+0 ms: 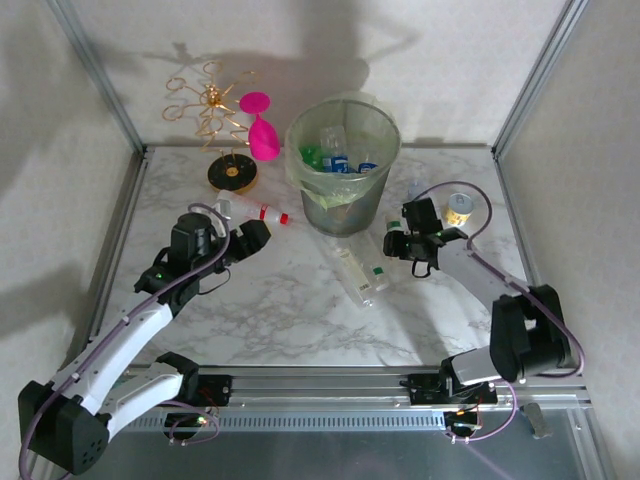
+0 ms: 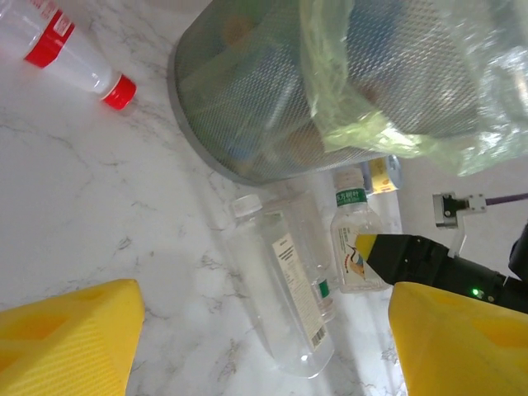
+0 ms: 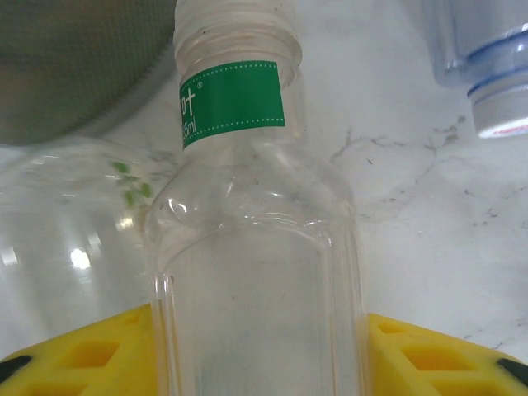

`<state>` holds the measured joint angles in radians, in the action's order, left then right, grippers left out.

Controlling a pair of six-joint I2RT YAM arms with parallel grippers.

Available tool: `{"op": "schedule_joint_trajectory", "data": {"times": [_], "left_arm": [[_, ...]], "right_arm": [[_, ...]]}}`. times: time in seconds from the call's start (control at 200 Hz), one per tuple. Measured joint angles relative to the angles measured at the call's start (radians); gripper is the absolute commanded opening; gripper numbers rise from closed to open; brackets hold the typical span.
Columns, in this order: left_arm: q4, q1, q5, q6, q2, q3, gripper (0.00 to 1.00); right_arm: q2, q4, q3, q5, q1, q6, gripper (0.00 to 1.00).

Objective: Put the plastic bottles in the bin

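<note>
The bin (image 1: pixel 343 165), grey mesh with a pale green bag, holds several plastic bottles. My right gripper (image 1: pixel 393 243) is just right of the bin's base, its yellow fingers (image 3: pixel 74 363) shut on the body of a clear bottle with a green neck band (image 3: pixel 256 247), also seen from the left wrist (image 2: pixel 353 239). My left gripper (image 1: pixel 250 238) stands open (image 2: pixel 264 346) over bare marble, left of the bin. A long clear bottle (image 2: pixel 285 289) lies ahead of it, with a smaller one beside it (image 1: pixel 375 280). A red-capped bottle (image 1: pixel 255 210) lies just beyond the left gripper.
A short can with a yellow label (image 1: pixel 458 208) stands right of the right gripper. A pink goblet (image 1: pixel 262 130) and a gold wire stand (image 1: pixel 225 150) are at the back left. Another clear bottle with blue rings (image 3: pixel 487 66) lies close to the held one. Metal frame posts edge the table.
</note>
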<state>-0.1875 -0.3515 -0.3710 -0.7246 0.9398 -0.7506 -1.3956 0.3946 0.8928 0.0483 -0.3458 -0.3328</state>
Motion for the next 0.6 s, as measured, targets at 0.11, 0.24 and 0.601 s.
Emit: {"op": "schedule_joint_trajectory", "data": {"times": [0.11, 0.24, 0.601], "left_arm": [[-0.014, 0.0, 0.0, 0.003, -0.017, -0.029, 0.76], [-0.037, -0.006, 0.001, 0.001, -0.052, -0.064, 0.75], [-0.08, -0.124, 0.071, 0.038, -0.035, -0.257, 0.75]], "right_arm": [[0.085, 0.029, 0.003, -0.021, 0.0, -0.007, 0.39], [0.181, 0.084, 0.025, -0.026, 0.0, -0.02, 0.39], [0.28, 0.233, 0.391, -0.015, 0.0, -0.029, 0.39]]}}
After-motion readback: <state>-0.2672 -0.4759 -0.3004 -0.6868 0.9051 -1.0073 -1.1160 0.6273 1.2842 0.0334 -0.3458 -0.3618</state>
